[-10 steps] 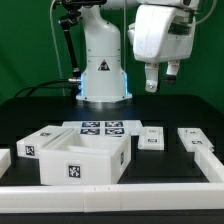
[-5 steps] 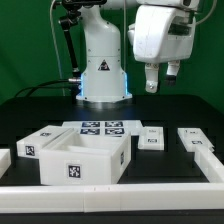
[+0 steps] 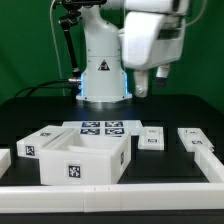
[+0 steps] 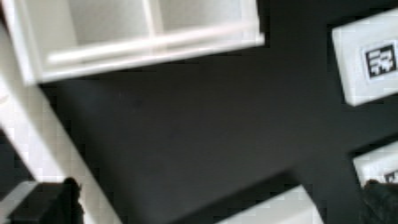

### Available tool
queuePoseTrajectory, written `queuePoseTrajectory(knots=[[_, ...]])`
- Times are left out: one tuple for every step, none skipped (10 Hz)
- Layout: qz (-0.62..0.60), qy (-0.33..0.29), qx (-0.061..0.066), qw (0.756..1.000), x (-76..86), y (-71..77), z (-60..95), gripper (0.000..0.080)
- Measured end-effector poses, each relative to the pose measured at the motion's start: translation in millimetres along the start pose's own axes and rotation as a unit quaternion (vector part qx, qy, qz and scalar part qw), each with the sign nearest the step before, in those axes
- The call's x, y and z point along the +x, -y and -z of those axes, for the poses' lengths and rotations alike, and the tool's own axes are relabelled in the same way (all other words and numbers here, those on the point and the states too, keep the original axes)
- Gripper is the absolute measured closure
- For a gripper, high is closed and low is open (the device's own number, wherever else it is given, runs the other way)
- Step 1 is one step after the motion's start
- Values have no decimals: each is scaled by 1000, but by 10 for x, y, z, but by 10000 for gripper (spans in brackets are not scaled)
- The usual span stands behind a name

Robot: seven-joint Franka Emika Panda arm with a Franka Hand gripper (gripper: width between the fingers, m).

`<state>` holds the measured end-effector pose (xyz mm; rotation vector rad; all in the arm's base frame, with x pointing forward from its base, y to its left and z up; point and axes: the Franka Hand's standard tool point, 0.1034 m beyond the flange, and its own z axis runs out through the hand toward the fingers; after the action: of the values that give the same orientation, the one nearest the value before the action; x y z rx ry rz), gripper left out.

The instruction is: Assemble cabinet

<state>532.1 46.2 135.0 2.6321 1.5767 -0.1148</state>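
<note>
The white arm (image 3: 100, 35) rises from its base (image 3: 103, 88) at the back, where a small blue light glows. It bends forward so that the bulky wrist (image 3: 150, 40) fills the top of the exterior view. The end effector (image 3: 152, 82) hangs beneath it, pointing down at a slight tilt, in free air. In the wrist view its two dark fingers (image 4: 39, 205) stand wide apart with nothing between them.

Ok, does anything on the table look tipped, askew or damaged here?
Nothing stands out. The open-box shell sits upright, the two small white parts lie flat and apart to the exterior view's right of the marker board, and the jaws hang open and empty above the table.
</note>
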Motion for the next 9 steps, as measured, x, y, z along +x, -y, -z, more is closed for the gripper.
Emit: queuePoseTrajectory(knots=[[7, 0, 9, 1000, -114, -1, -67, 3], [7, -3, 23, 1000, -238, 2, -147, 3], [3, -4, 28, 1000, -284, 0, -181, 3], [5, -4, 27, 1000, -270, 6, -176, 3], [5, -4, 28, 1000, -269, 7, -178, 3], [4, -4, 28, 1000, -272, 5, -179, 3], [8, -4, 29, 1000, -283, 6, -186, 3], [36, -11, 40, 998, -415, 23, -270, 3], [49, -13, 44, 998, -578, 41, -392, 3]])
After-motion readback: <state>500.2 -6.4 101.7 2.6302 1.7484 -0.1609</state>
